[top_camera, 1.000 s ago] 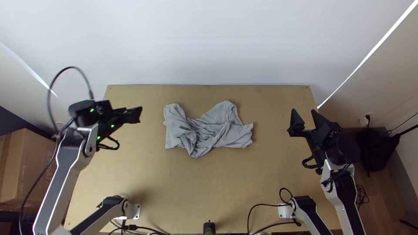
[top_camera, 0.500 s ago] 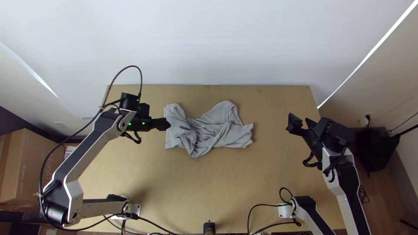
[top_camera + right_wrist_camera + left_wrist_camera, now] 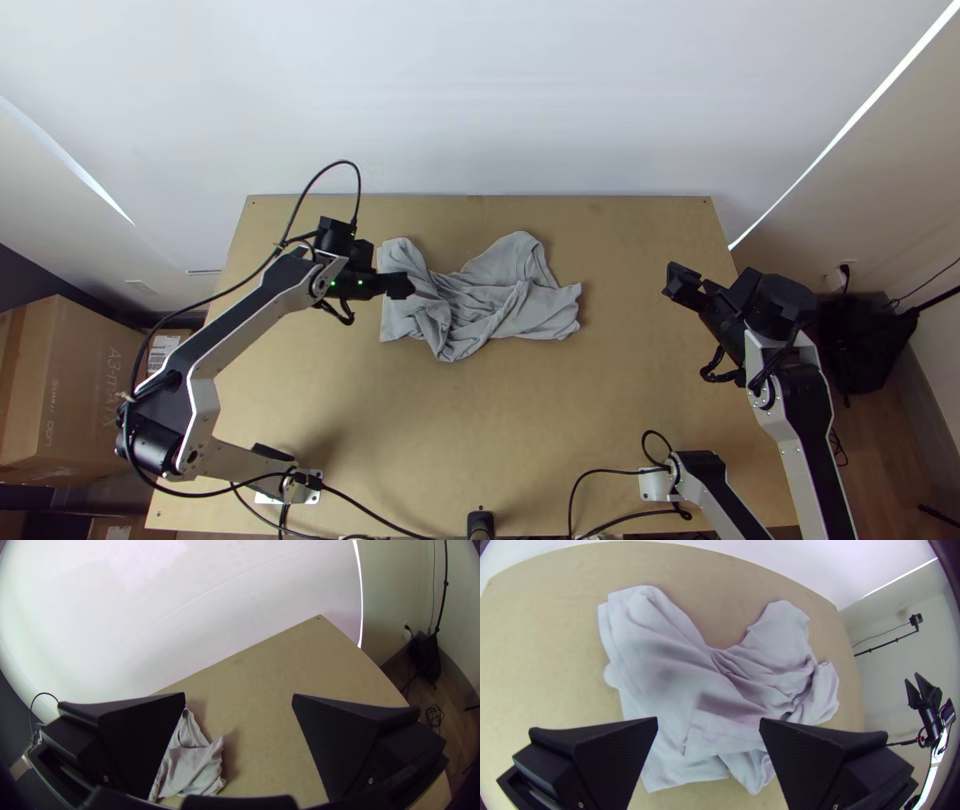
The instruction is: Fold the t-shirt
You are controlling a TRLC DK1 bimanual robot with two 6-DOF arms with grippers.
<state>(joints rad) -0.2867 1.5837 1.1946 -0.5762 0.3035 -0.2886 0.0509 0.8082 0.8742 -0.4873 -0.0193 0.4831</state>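
Observation:
The grey t-shirt (image 3: 505,300) lies bunched and wrinkled around the middle of the table. My left gripper (image 3: 402,287) is over its left part in the top view. In the left wrist view the left gripper (image 3: 708,725) stands open above the cloth (image 3: 665,665), its fingers wide apart with nothing between them gripped. Off to the right of the table, my right gripper (image 3: 688,284) is well away from the cloth. The right wrist view has the right gripper (image 3: 239,700) open and holding nothing, with part of the t-shirt (image 3: 195,765) beside one finger.
Bare wooden table (image 3: 600,400) surrounds the cloth. A white wall (image 3: 480,100) rises behind the far edge. Cables (image 3: 570,490) lie near the bases at the front edge. Cardboard boxes (image 3: 70,390) stand on the left, and a black bag (image 3: 868,345) is beyond the right edge.
My left gripper has swung right from beside the cloth to over its left part. The right gripper has turned slightly and moved only a little.

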